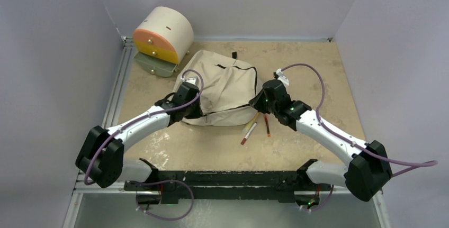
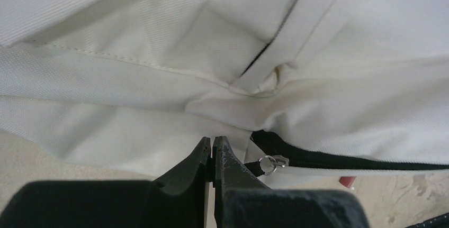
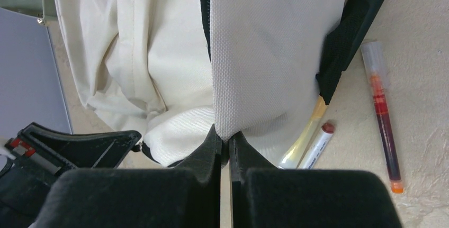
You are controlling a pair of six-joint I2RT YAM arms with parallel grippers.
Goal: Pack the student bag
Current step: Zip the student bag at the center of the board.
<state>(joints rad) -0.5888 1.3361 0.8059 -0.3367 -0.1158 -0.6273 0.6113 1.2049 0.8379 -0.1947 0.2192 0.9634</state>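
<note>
The student bag point(image 1: 227, 88), a cream fabric backpack with black zippers, lies flat in the middle of the table. My left gripper point(image 1: 195, 114) is at its near left edge. In the left wrist view the left gripper point(image 2: 212, 142) is shut, and the black pull strap of the zipper ring point(image 2: 267, 163) runs in between its jaws. My right gripper point(image 1: 258, 105) is at the bag's near right edge. In the right wrist view the right gripper point(image 3: 225, 137) is shut on a fold of the bag point(image 3: 265, 53) beside the zipper.
Loose pens lie by the bag's near right corner: a pink-and-black highlighter point(image 3: 352, 27), a red pen point(image 3: 384, 117), a white marker with a red cap point(image 3: 316, 146). A cream-and-orange cylindrical drawer unit point(image 1: 161, 35) stands at the back left. Walls close in the table.
</note>
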